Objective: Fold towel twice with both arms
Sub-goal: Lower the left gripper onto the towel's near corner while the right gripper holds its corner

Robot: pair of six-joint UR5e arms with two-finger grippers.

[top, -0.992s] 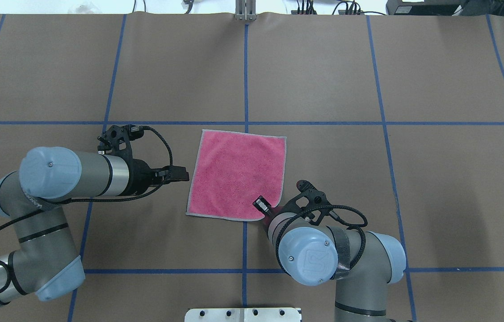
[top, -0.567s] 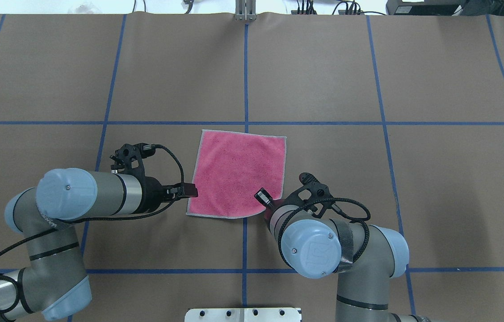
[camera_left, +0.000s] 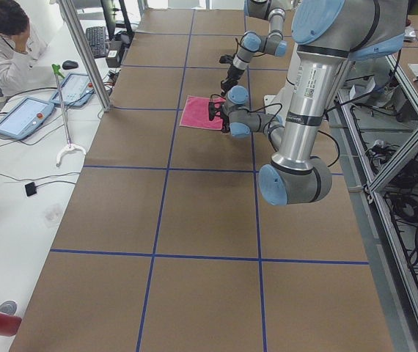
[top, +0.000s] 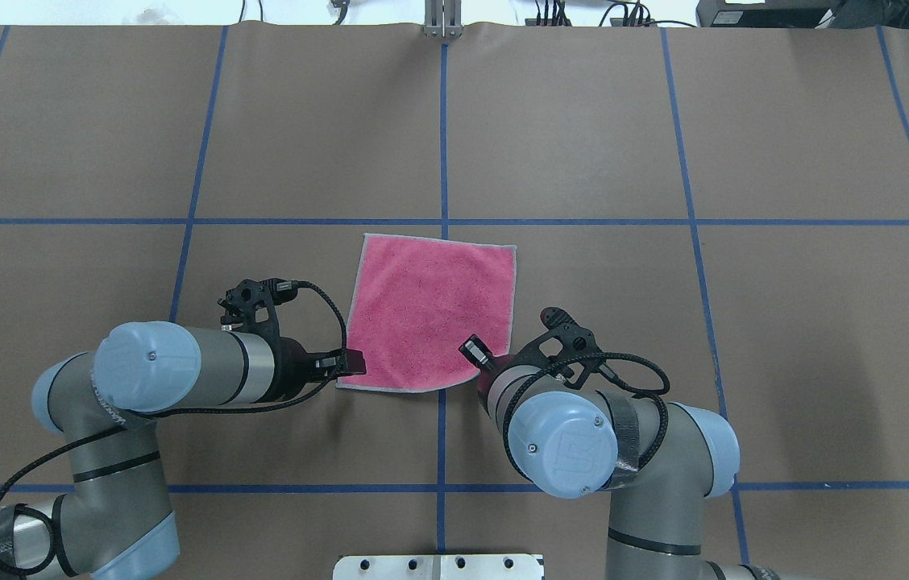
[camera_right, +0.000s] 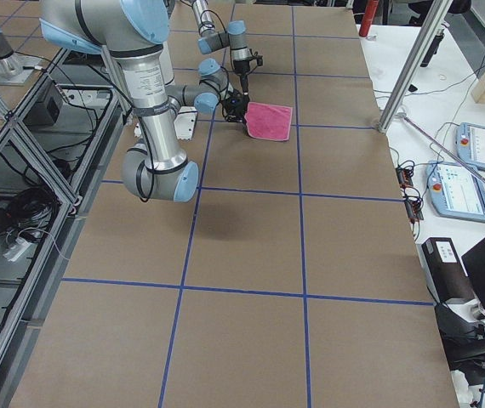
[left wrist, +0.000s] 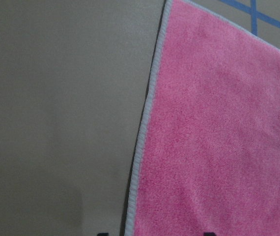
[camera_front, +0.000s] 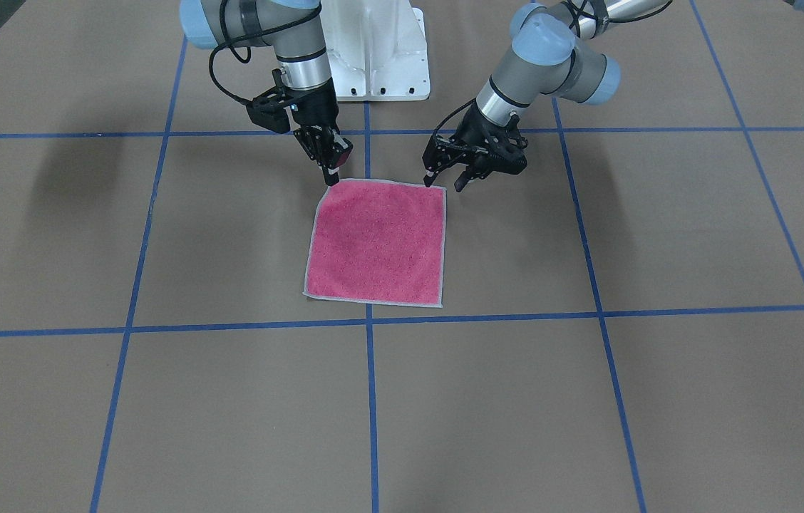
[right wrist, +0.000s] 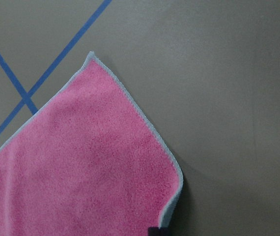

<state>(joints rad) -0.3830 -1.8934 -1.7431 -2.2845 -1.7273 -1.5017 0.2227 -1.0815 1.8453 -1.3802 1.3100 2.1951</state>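
Towel [top: 430, 310] lies pink side up; right claw [camera_front: 331, 177] pinches one corner, left claw [camera_front: 445, 184] gapes wide at another.

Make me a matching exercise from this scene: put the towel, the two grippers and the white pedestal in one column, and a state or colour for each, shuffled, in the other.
Column one
1. towel
2. left gripper
3. right gripper
4. pedestal

Column two
A. jaws open, beside a towel corner
B. white, between the two arms
C. spread on the table, pink face up
D. jaws together, at a towel corner

Pairs: 1-C, 2-A, 3-D, 4-B
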